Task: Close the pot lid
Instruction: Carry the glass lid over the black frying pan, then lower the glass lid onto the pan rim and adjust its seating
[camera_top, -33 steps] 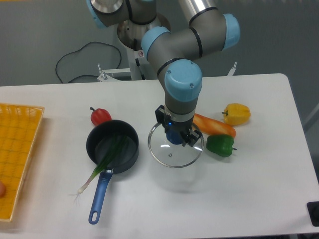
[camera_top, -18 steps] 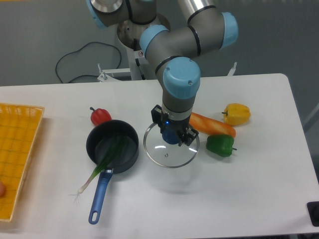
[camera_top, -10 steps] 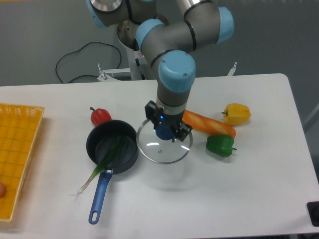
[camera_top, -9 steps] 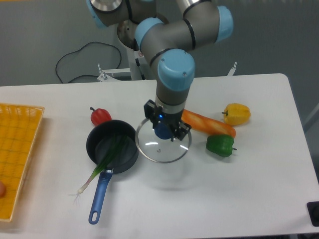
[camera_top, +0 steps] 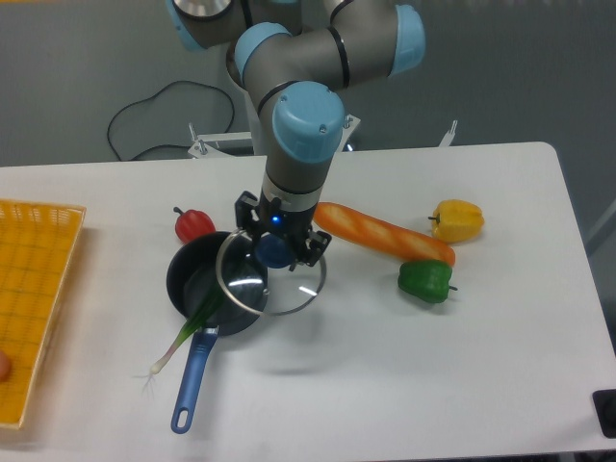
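- The arm (camera_top: 294, 67) reached down from the top centre of the frame, its last joint pointing straight down over the middle of the table (camera_top: 500, 366).
- The gripper (camera_top: 276, 248) was clamped on the blue knob of the pot lid (camera_top: 289, 294), holding the lid above the table, with its shadow on the white surface below.
- The lid hung roughly level, left of centre, its left part overlapping the right rim of the pot (camera_top: 197, 279); the rest of it stuck out past the pot toward the right.
- The pot sat in the left-centre, its blue handle running toward the lower left, with a green onion (camera_top: 188, 327) lying across its rim and out onto the table.
- The gripper's fingers were visible on either side of the knob.
- A red pepper (camera_top: 192, 224) was partly hidden behind the pot.
- A carrot (camera_top: 385, 233), green pepper (camera_top: 425, 280) and yellow pepper (camera_top: 456, 220) lay at the right.
- A yellow basket (camera_top: 34, 289) was cut off by the left edge.
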Controlling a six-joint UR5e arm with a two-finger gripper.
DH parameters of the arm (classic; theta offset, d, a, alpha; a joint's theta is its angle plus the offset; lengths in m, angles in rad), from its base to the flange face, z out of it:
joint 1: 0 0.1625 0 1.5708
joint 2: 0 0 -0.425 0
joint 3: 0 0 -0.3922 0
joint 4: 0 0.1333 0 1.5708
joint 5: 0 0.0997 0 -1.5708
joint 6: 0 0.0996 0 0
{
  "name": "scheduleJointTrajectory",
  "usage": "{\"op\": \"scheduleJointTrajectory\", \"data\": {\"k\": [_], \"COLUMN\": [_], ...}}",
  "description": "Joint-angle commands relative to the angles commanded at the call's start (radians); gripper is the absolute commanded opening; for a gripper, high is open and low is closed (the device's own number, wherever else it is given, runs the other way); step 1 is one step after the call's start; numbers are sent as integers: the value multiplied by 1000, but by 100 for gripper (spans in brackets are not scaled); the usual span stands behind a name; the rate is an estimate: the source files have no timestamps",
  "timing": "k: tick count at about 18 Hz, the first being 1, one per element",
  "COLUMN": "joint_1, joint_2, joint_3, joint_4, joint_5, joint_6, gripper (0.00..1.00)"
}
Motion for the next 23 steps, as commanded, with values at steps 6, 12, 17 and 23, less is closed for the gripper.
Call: {"op": "scheduleJointTrajectory", "data": {"k": [6,12,17,23], "joint_1": [-40,-74,-78,-80], "joint_2": [-15,-18,-26,-37], "joint_3": [-5,-51,-52,-58], "joint_4": [2,60,66,72], "joint_5": [-2,-2,-2,-5], "joint_6": [-54,-77,-78,-120], "gripper": [45,45,45,45]}}
